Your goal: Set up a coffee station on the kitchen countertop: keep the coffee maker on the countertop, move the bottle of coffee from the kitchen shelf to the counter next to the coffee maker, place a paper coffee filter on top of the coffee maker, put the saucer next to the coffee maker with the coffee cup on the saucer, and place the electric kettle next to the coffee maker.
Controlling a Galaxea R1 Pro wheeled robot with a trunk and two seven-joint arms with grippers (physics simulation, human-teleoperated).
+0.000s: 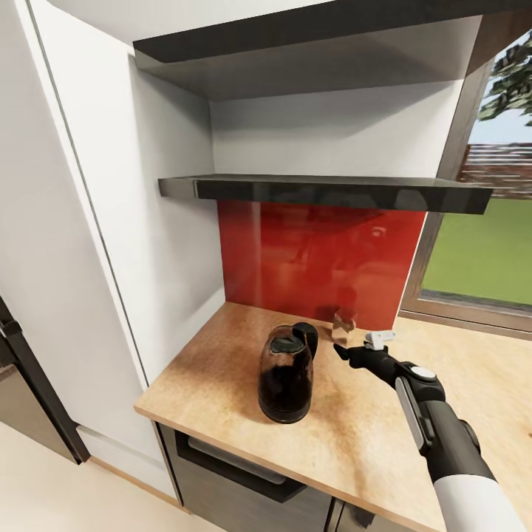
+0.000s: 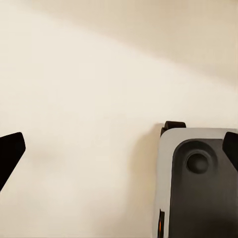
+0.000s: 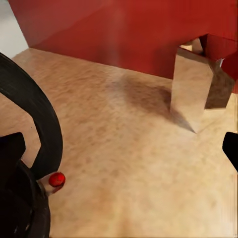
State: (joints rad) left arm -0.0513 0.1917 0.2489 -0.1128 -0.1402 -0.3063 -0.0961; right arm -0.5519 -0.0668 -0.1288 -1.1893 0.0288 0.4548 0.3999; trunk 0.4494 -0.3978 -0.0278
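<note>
We see the electric kettle [image 1: 285,383] upright on the countertop [image 1: 355,436], right gripper [image 1: 360,347] just right of it, jaws spread, empty. Sweeping left could clip the handle and topple it.

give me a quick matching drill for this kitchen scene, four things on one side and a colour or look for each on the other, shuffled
Things:
1. electric kettle
2. backsplash
3. countertop
4. shiny container

Looks:
A. mirror-like silver
B. glossy red
C. dark and see-through, black handle
D. speckled tan

Pairs: 1-C, 2-B, 3-D, 4-A
</note>
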